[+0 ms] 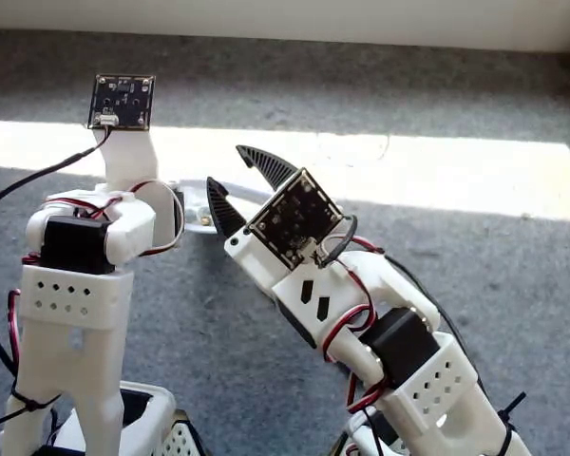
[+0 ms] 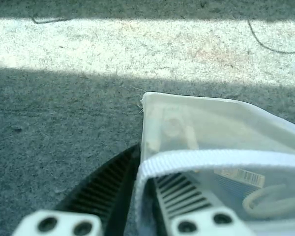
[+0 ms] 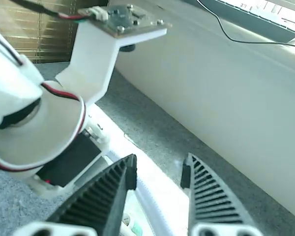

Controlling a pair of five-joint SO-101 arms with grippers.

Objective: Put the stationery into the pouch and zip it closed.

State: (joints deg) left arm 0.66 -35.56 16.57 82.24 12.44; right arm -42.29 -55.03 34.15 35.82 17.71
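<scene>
Left pincer (image 2: 145, 164) grips the pouch (image 2: 211, 128); right pincer (image 3: 160, 164) hangs open close by.
The left arm reaches low over the grey counter (image 2: 49, 123), pinching the clear pouch's white rim with one finger outside and the other showing through its wall. The right arm angles down toward the left arm's wrist, jaws spread wide and holding nothing, above the pouch's edge.
</scene>
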